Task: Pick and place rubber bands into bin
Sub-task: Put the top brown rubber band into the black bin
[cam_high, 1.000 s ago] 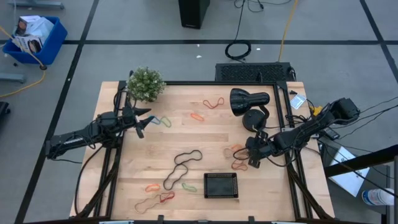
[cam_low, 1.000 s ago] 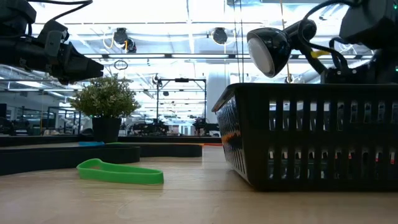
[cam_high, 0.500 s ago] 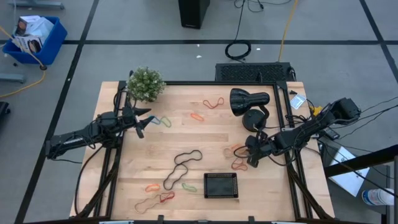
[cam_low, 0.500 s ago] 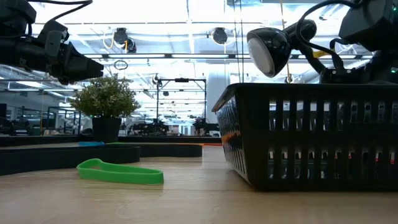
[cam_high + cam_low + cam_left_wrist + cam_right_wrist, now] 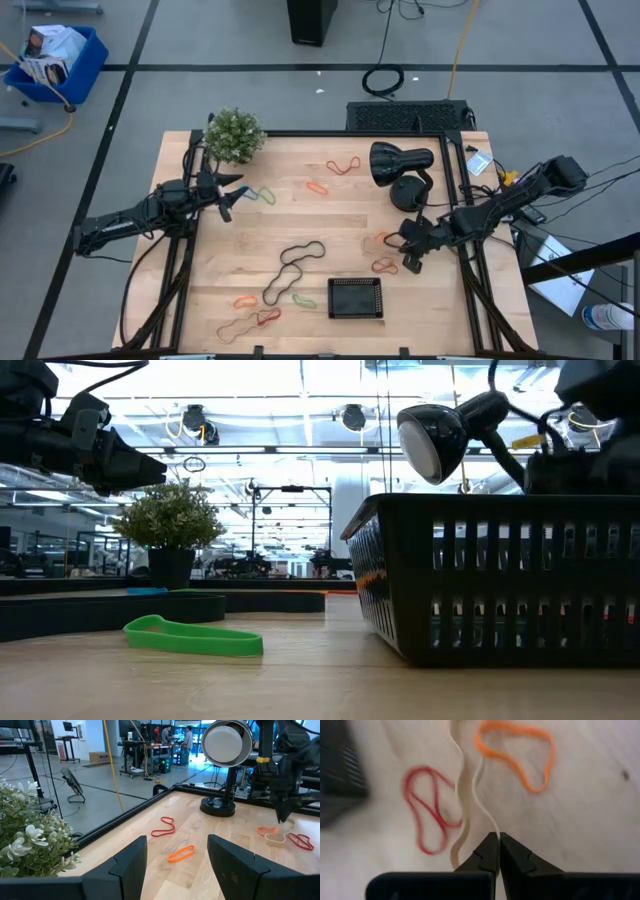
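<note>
Two arms show in your high view: the left gripper (image 5: 226, 204) hangs near the plant (image 5: 235, 134), the right gripper (image 5: 411, 262) sits beside the lamp (image 5: 400, 159). You can see the bin (image 5: 356, 297) at the near table edge, a long black band (image 5: 294, 270) beside it.

One green band (image 5: 194, 637) lies before the basket (image 5: 500, 580) in your low view.

Left wrist: fingers (image 5: 129, 867) apart, nothing held; you can count five bands.

Right wrist: jaws pinched together on the tan band (image 5: 466, 802), between one red band (image 5: 428, 810) and one orange band (image 5: 517, 752). No writing is readable.
</note>
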